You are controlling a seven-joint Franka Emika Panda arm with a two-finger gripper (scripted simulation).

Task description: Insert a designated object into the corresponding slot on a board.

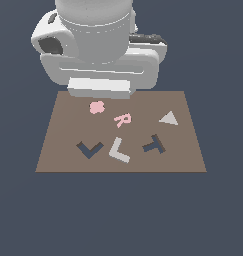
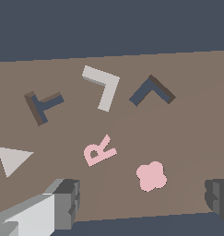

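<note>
The flat light-grey L-shaped piece [image 1: 119, 151] lies on the large brown rectangular board [image 1: 63, 117], lower centre in the exterior view, just beside the dark blue-grey chevron cut-out [image 1: 89, 149] on its left and untouched. A dark T-shaped cut-out [image 1: 154, 144], a pink R [image 1: 123, 120], a pink blob [image 1: 96, 107] and a light-grey triangle [image 1: 169, 118] surround it. The gripper [image 2: 143, 198] hangs above, its 2 fingers [image 2: 67, 203] wide apart and empty.

Grey L piece [image 2: 102, 86] lies beside the chevron slot [image 2: 151, 90] — gripper [image 2: 143, 203] spread wide.
</note>
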